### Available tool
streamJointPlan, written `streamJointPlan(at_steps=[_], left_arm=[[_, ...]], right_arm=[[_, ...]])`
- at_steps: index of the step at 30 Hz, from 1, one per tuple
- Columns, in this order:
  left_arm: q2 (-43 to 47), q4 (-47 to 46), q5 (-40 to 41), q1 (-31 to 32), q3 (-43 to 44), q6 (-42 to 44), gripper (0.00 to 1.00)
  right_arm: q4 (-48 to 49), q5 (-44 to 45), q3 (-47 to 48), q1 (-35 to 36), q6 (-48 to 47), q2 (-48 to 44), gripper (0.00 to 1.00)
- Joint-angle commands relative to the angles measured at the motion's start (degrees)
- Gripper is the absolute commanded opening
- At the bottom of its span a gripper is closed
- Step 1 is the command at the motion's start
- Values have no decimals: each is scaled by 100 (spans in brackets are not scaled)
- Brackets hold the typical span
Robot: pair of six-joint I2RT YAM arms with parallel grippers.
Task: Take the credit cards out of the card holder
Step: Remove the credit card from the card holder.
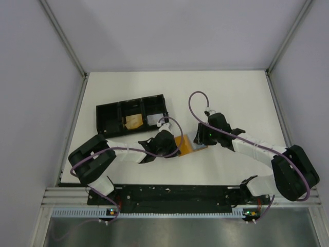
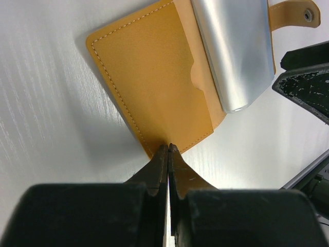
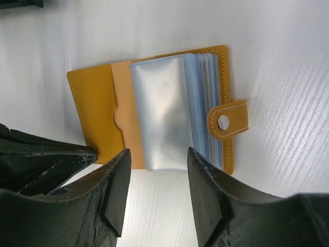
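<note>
Closed left tool pins the open card holder flat so the half-open, empty right tool can reach its credit cards.

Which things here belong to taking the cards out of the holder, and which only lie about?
For the job: card holder, silvery sleeves in it, left gripper, right gripper.
Lying about: black tray, table.
</note>
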State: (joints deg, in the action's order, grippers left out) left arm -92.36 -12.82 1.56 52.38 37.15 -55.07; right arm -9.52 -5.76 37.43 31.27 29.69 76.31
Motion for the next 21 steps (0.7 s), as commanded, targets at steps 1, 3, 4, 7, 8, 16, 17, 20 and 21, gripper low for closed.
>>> streamJointPlan(at_steps=[1,3,4,7,8,16,17,20,21], left_arm=[[51,500,230,-44,21,242,0],[69,500,230,-44,12,251,0],[69,500,230,-44,12,251,0],[77,500,230,-44,12,234,0],[77,500,239,-44,3,242,0],[86,500,230,-44,3,251,0],[78,500,230,-44,12,251,0],[77,500,222,-44,21,260,0],[77,500,222,-44,21,260,0]], right_arm=[[-50,180,-34,-7,-42,-99,48],[-41,189,-43,-7,-25,-20,48],[-24,215,-52,2,-16,-20,48],[20,286,-104,-7,-25,33,48],[38,260,-113,2,-42,68,48],[337,-145,-183,2,2,138,44],[337,-145,-183,-6,1,138,42],[337,-189,-183,-7,10,147,40],[345,-215,-183,-7,10,164,39]])
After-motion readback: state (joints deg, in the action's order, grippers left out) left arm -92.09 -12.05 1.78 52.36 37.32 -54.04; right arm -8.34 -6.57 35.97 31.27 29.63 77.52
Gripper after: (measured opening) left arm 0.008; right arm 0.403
